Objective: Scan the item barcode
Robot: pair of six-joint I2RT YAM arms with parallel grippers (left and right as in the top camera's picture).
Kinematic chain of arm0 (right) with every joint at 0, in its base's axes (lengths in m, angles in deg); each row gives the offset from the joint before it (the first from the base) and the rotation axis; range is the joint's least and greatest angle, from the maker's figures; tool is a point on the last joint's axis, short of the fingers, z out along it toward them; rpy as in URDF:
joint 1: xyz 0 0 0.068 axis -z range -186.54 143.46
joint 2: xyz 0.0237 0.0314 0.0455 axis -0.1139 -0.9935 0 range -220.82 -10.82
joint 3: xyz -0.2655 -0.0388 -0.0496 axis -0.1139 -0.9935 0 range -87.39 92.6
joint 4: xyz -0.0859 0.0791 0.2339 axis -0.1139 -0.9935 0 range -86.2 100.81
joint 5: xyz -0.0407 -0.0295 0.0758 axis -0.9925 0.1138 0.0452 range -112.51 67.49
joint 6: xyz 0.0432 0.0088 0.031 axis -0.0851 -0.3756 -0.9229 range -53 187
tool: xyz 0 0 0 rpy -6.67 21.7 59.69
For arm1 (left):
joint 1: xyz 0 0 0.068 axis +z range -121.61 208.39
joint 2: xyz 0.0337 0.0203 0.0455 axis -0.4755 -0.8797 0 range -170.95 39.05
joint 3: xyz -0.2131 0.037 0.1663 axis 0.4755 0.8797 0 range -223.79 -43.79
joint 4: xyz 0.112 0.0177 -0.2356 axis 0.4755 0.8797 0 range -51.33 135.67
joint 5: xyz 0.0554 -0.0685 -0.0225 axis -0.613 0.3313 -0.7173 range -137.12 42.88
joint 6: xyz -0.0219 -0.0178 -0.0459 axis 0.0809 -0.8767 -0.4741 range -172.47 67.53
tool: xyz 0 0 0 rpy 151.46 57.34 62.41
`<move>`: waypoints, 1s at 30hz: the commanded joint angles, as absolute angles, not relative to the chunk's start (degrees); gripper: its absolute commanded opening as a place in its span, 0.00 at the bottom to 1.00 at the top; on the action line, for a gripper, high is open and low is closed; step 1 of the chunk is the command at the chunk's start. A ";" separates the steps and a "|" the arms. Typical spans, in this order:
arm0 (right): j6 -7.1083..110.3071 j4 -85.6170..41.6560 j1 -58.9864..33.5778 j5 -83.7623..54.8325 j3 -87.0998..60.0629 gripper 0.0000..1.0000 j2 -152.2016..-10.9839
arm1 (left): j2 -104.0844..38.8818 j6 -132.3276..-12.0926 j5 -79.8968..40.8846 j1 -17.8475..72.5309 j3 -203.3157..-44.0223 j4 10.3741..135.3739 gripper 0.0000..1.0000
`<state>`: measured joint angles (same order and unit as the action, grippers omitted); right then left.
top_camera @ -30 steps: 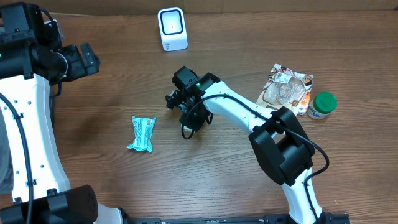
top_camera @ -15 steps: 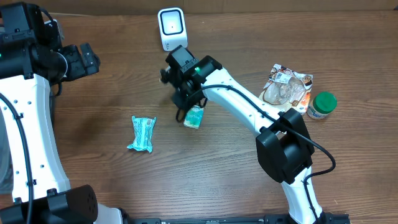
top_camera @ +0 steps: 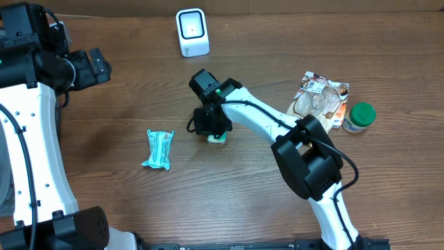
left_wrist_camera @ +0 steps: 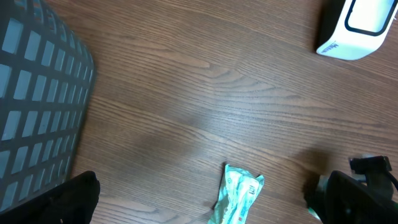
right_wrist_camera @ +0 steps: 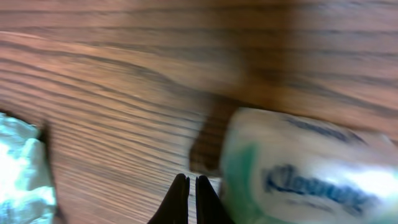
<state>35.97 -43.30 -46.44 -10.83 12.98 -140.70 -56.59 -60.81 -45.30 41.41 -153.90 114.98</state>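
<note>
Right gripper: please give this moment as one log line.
right gripper: shut, empty | tissue pack: beside it, not held | left gripper: open

right arm reaching forward-left, gripper (right_wrist_camera: 189,198) pointing down, fingers pressed together, nothing between them — left arm raised at far left, gripper (top_camera: 96,66) spread wide

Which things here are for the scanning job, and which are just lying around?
For the job:
scanner
tissue pack
right gripper, shut, right next to the pack

Just lying about, as far as I can tell:
teal packet
snack bag
jar
basket
</note>
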 commanded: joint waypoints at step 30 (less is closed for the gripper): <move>45.33 -50.45 -35.40 -2.65 4.70 0.30 -129.34 | -56.17 -59.52 -45.65 41.49 -155.12 114.92 0.99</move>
<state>45.79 -53.57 -34.79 -7.61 9.16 -129.38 -56.59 -60.81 -45.30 41.41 -153.90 114.98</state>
